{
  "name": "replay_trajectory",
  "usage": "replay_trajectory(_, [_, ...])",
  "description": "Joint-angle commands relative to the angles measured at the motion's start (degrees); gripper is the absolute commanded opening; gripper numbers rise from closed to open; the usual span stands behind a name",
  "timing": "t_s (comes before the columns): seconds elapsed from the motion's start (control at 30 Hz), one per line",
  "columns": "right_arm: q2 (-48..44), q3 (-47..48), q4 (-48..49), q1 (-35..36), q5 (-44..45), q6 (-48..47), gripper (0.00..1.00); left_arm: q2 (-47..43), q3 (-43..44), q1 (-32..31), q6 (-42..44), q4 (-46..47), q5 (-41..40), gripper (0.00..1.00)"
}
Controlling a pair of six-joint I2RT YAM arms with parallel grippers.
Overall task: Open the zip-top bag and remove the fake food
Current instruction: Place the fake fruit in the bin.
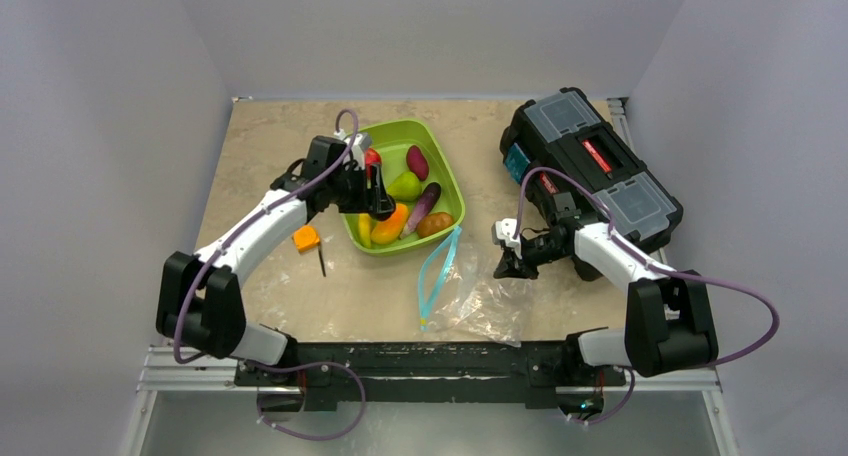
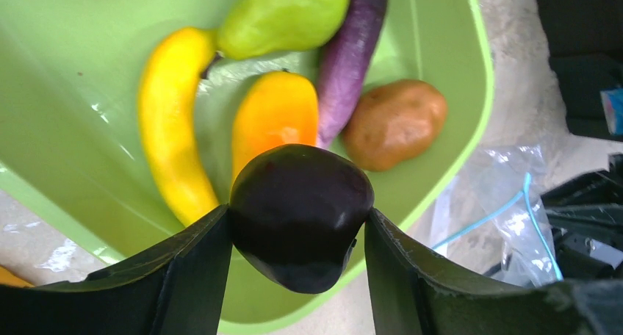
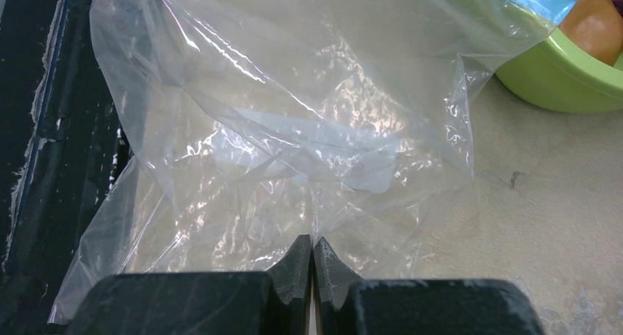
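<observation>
The zip-top bag point(image 1: 468, 288) lies flat and open on the table in front of the green tray point(image 1: 449, 172), its blue zip strip point(image 1: 437, 272) towards the tray. My right gripper point(image 3: 314, 248) is shut on a fold of the bag's clear plastic point(image 3: 294, 129) at its right edge. My left gripper point(image 2: 297, 216) is shut on a dark fake food piece point(image 2: 301, 192) and holds it over the inside of the tray. In the tray lie a banana point(image 2: 170, 122), pear point(image 2: 283, 15), orange piece point(image 2: 273, 114), eggplant point(image 2: 351, 48) and brown piece point(image 2: 394, 122). A red apple point(image 1: 372, 158) and maroon piece point(image 1: 417, 162) show in the top view.
A black toolbox point(image 1: 590, 166) stands at the back right, close behind my right arm. A small orange block with a black stick point(image 1: 306, 239) lies left of the tray, under my left arm. The tray's corner point(image 3: 558, 81) shows just beyond the bag.
</observation>
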Motion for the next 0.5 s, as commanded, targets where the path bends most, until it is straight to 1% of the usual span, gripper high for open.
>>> replay_trajectory(0.0, [-1.45, -0.05, -0.67, -0.6, -2.05, -1.07, 0.0, 3.44, 5.11, 2.55, 2.56, -2.61, -1.32, 0.07])
replay_trajectory(0.33, [-1.38, -0.01, -0.58, -0.95, -2.01, -1.05, 0.0, 13.7, 15.62, 4.97, 3.95, -10.42, -9.7, 0.08])
replay_trajectory(0.4, [-1.41, 0.05, -0.63, -1.01, -2.07, -1.07, 0.0, 15.42, 18.12, 5.07, 4.1, -12.0, -11.13, 0.11])
replay_trajectory(0.47, [-1.47, 0.12, -0.62, -1.12, -2.07, -1.07, 0.0, 16.79, 20.41, 5.06, 4.26, -13.57, -12.72, 0.2])
